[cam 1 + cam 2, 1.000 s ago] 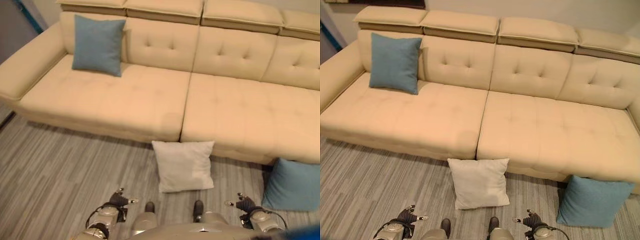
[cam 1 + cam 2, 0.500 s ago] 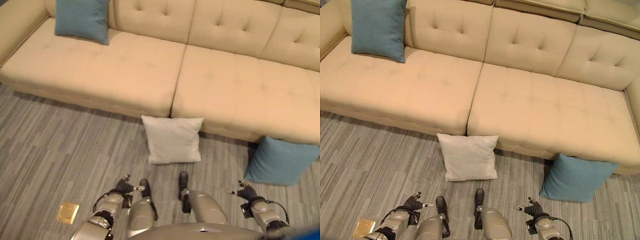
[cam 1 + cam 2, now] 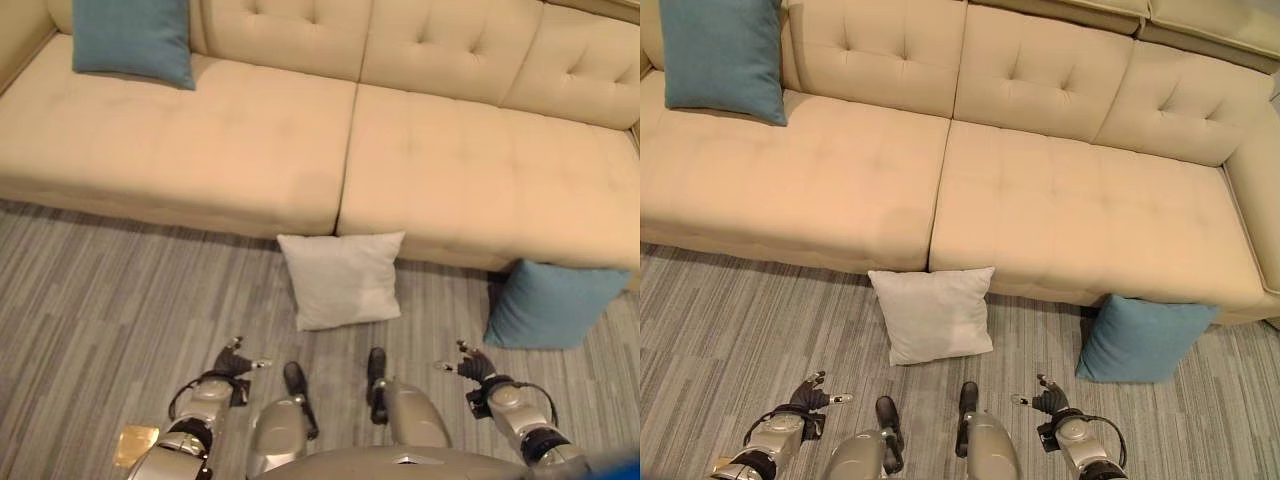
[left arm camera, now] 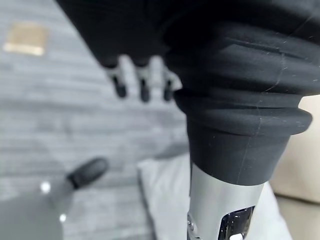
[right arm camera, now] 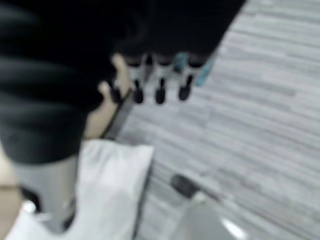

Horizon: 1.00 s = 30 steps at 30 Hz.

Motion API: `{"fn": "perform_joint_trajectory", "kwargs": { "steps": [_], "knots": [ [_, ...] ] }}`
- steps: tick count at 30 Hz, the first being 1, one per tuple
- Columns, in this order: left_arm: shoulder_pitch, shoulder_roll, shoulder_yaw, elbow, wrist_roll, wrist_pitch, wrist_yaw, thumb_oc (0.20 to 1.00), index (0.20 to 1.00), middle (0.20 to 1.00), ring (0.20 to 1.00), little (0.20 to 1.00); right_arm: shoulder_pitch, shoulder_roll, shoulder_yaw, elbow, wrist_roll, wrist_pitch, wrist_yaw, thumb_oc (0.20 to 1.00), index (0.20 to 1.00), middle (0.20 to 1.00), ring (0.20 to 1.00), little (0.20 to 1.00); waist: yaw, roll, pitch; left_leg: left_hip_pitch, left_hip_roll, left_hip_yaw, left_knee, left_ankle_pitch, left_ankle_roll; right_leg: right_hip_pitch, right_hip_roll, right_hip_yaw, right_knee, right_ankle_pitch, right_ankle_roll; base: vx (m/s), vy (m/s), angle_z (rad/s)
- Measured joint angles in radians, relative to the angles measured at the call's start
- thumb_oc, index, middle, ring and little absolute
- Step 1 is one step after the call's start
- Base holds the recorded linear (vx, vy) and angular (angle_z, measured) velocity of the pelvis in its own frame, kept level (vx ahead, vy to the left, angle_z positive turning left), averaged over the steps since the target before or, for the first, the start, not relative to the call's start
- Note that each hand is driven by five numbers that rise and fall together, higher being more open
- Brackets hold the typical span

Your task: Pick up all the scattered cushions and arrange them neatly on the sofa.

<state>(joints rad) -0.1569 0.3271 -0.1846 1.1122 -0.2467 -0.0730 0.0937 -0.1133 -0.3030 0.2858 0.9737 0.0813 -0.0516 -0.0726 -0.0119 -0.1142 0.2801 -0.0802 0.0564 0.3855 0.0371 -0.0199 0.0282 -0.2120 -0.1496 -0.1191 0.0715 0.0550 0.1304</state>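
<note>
White cushion (image 3: pixel 341 279) lies on floor (image 3: pixel 110 290) against sofa (image 3: pixel 200 150), unpicked; my left hand (image 3: pixel 232 362) and right hand (image 3: pixel 470 364), both released and empty, must reach down next.

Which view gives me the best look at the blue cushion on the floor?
The right eye view: the blue floor cushion shows whole, leaning on the sofa front. The left eye view also shows it whole, nearer its right edge; the right wrist view catches a blurred blue sliver.

Living room or lounge: long beige tufted leather sofa (image 3: pixel 1040 200), grey striped carpet floor (image 3: pixel 730 320), square fabric cushions, blue (image 3: pixel 725 55) and white (image 3: pixel 932 313).
</note>
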Motion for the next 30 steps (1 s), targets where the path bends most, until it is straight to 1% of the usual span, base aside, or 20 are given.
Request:
{"fn": "perform_joint_trajectory", "kwargs": {
  "steps": [1,2,3,4,5,8,10,11,12,13,15,16,17,19,22,23,24,26,29,30],
  "knots": [
    [0.002,0.0,-0.001,0.002,-0.004,0.001,-0.001,1.0,1.0,1.0,1.0,1.0,0.001,0.0,-0.001,-0.002,-0.001,0.0,0.0,1.0,1.0,1.0,1.0,1.0,-0.004,-0.001,0.0,-0.001,-0.007,-0.006,0.0,0.001,-0.005,0.012,-0.014,0.006,-0.033,0.015,0.014,0.08,-0.066,0.19],
    [0.01,-0.005,-0.002,0.002,-0.005,-0.001,0.0,1.0,1.0,1.0,1.0,1.0,0.002,0.001,0.0,-0.001,-0.005,0.0,0.0,1.0,1.0,1.0,1.0,1.0,-0.003,-0.002,-0.001,0.0,-0.013,-0.018,-0.001,0.001,-0.007,0.014,-0.029,0.032,-0.049,0.034,0.015,0.04,-0.062,0.31],
    [0.009,-0.008,-0.002,0.005,-0.005,-0.001,0.0,1.0,1.0,1.0,1.0,1.0,0.003,0.0,0.0,0.002,-0.007,0.0,0.0,1.0,1.0,1.0,1.0,1.0,-0.004,0.005,0.004,-0.001,-0.012,-0.03,-0.003,0.006,-0.015,0.019,-0.023,0.051,-0.062,0.049,0.007,0.05,-0.074,0.24],
    [0.01,-0.012,-0.002,0.006,-0.005,-0.001,0.0,1.0,1.0,1.0,1.0,1.0,-0.002,-0.001,-0.001,0.003,-0.007,0.001,0.0,1.0,1.0,1.0,1.0,1.0,-0.003,0.015,0.009,-0.004,-0.005,-0.036,-0.002,0.012,-0.023,0.031,-0.012,0.047,-0.066,0.061,-0.012,0.05,-0.171,0.08],
    [0.016,-0.015,-0.002,0.011,-0.005,0.0,-0.001,1.0,1.0,1.0,1.0,1.0,-0.02,-0.005,-0.001,-0.007,-0.008,0.0,0.0,1.0,1.0,1.0,1.0,1.0,-0.003,0.032,0.018,-0.004,0.013,-0.045,0.002,0.018,-0.032,0.028,0.006,0.046,-0.056,0.061,-0.015,0.02,-0.188,-0.02],
    [0.005,-0.032,-0.005,-0.003,-0.006,-0.005,0.0,1.0,1.0,1.0,1.0,1.0,-0.015,-0.032,-0.002,-0.024,-0.008,-0.006,0.0,1.0,1.0,1.0,1.0,1.0,-0.008,0.055,0.031,-0.017,0.03,-0.115,0.019,0.028,-0.051,0.042,0.025,0.014,-0.044,0.035,-0.033,-0.01,-0.134,0.24],
    [-0.004,-0.038,-0.011,-0.015,-0.01,-0.01,-0.001,1.0,1.0,1.0,1.0,1.0,-0.017,-0.046,-0.003,-0.022,-0.008,-0.008,-0.001,1.0,1.0,1.0,1.0,1.0,-0.011,0.062,0.035,-0.032,0.045,-0.134,0.023,0.028,-0.065,0.037,0.033,-0.01,-0.032,0.017,-0.046,-0.07,-0.182,0.34],
    [-0.002,-0.039,-0.012,-0.029,-0.018,-0.01,0.0,1.0,1.0,1.0,1.0,1.0,-0.019,-0.053,-0.003,-0.023,-0.008,-0.009,-0.001,1.0,1.0,1.0,1.0,1.0,-0.002,0.062,0.035,-0.044,0.055,-0.147,0.022,0.034,-0.076,0.017,0.044,-0.012,-0.008,0.002,-0.044,-0.14,-0.25,0.25],
    [-0.006,-0.037,-0.015,-0.051,-0.022,-0.01,0.003,1.0,1.0,1.0,1.0,1.0,-0.014,-0.062,-0.004,-0.039,-0.007,-0.011,-0.004,1.0,1.0,1.0,1.0,1.0,-0.005,0.065,0.037,-0.072,0.064,-0.157,0.042,0.035,-0.086,-0.01,0.04,-0.025,0.023,-0.015,-0.046,-0.15,-0.207,0.33],
    [-0.008,-0.033,-0.026,-0.083,-0.03,-0.013,0.005,1.0,1.0,1.0,1.0,1.0,-0.009,-0.07,-0.007,-0.051,-0.006,-0.016,-0.009,1.0,1.0,1.0,1.0,1.0,-0.011,0.069,0.042,-0.105,0.066,-0.181,0.056,0.035,-0.088,-0.037,0.037,-0.041,0.051,-0.028,-0.06,-0.09,-0.104,0.39],
    [-0.027,-0.033,-0.034,-0.111,-0.049,-0.02,0.018,1.0,1.0,1.0,1.0,1.0,-0.013,-0.073,-0.009,-0.055,-0.005,-0.017,-0.016,1.0,1.0,1.0,1.0,1.0,-0.009,0.07,0.05,-0.145,0.067,-0.185,0.062,0.042,-0.093,-0.094,0.034,-0.047,0.104,-0.045,-0.063,-0.11,-0.113,0.26],
    [-0.071,-0.033,-0.04,-0.119,-0.065,-0.027,0.045,1.0,1.0,1.0,1.0,1.0,-0.045,-0.074,-0.009,-0.065,0.009,-0.02,-0.027,1.0,1.0,1.0,1.0,1.0,-0.009,0.071,0.062,-0.216,0.068,-0.2,0.092,0.043,-0.098,-0.185,0.028,-0.048,0.186,-0.069,-0.066,-0.1,-0.138,0.15],
    [-0.1,-0.029,-0.043,-0.124,-0.08,-0.027,0.057,1.0,1.0,1.0,1.0,1.0,-0.061,-0.073,-0.013,-0.071,0.013,-0.022,-0.033,1.0,1.0,1.0,1.0,1.0,-0.014,0.07,0.085,-0.241,0.067,-0.203,0.102,0.043,-0.096,-0.22,0.018,-0.047,0.214,-0.079,-0.074,-0.09,-0.064,0.11],
    [-0.141,-0.025,-0.044,-0.156,-0.099,-0.03,0.088,1.0,1.0,1.0,1.0,1.0,-0.112,-0.073,-0.013,-0.094,0.014,-0.023,-0.049,1.0,1.0,1.0,1.0,1.0,-0.021,0.073,0.133,-0.277,0.069,-0.202,0.107,0.058,-0.103,-0.27,0.018,-0.042,0.247,-0.08,-0.075,-0.13,-0.062,0.0],
    [-0.219,-0.023,-0.053,-0.163,-0.124,-0.037,0.122,1.0,1.0,1.0,1.0,1.0,-0.184,-0.077,-0.012,-0.141,0.023,-0.027,-0.076,1.0,1.0,1.0,1.0,1.0,-0.041,0.074,0.158,-0.362,0.08,-0.201,0.144,0.064,-0.103,-0.363,0.019,-0.038,0.292,-0.081,-0.077,-0.1,-0.041,-0.03],
    [-0.326,-0.007,-0.074,-0.169,-0.13,-0.039,0.151,1.0,1.0,1.0,1.0,1.0,-0.285,-0.1,0.0,-0.156,0.042,-0.028,-0.103,1.0,1.0,1.0,1.0,1.0,-0.053,0.077,0.178,-0.467,0.089,-0.202,0.192,0.063,-0.102,-0.463,0.018,-0.035,0.326,-0.084,-0.081,-0.03,0.01,-0.07],
    [-0.395,0.003,-0.085,-0.167,-0.136,-0.042,0.158,1.0,1.0,1.0,1.0,1.0,-0.352,-0.111,0.001,-0.15,0.052,-0.027,-0.116,1.0,1.0,1.0,1.0,1.0,-0.057,0.078,0.205,-0.499,0.093,-0.202,0.214,0.065,-0.103,-0.492,0.019,-0.035,0.337,-0.075,-0.077,-0.09,0.008,-0.09],
    [-0.454,0.009,-0.092,-0.16,-0.136,-0.046,0.176,1.0,1.0,1.0,1.0,1.0,-0.408,-0.118,0.004,-0.147,0.054,-0.027,-0.136,1.0,1.0,1.0,1.0,1.0,-0.059,0.077,0.219,-0.54,0.1,-0.202,0.238,0.064,-0.103,-0.532,0.021,-0.032,0.358,-0.072,-0.081,-0.08,-0.001,-0.08],
    [-0.657,0.031,-0.149,-0.126,-0.176,-0.056,0.226,1.0,1.0,1.0,1.0,1.0,-0.624,-0.161,0.076,-0.125,0.083,-0.027,-0.189,1.0,1.0,1.0,1.0,1.0,-0.061,0.081,0.222,-0.692,0.12,-0.211,0.363,0.035,-0.096,-0.667,0.02,-0.031,0.442,-0.09,-0.109,-0.07,0.003,-0.01],
    [-0.709,0.038,-0.148,-0.119,-0.177,-0.061,0.238,1.0,1.0,1.0,1.0,1.0,-0.684,-0.171,0.074,-0.129,0.086,-0.032,-0.204,1.0,1.0,1.0,1.0,1.0,-0.06,0.082,0.224,-0.73,0.12,-0.216,0.386,0.032,-0.096,-0.701,0.018,-0.032,0.459,-0.088,-0.115,-0.05,0.013,0.04]
  ]
}}
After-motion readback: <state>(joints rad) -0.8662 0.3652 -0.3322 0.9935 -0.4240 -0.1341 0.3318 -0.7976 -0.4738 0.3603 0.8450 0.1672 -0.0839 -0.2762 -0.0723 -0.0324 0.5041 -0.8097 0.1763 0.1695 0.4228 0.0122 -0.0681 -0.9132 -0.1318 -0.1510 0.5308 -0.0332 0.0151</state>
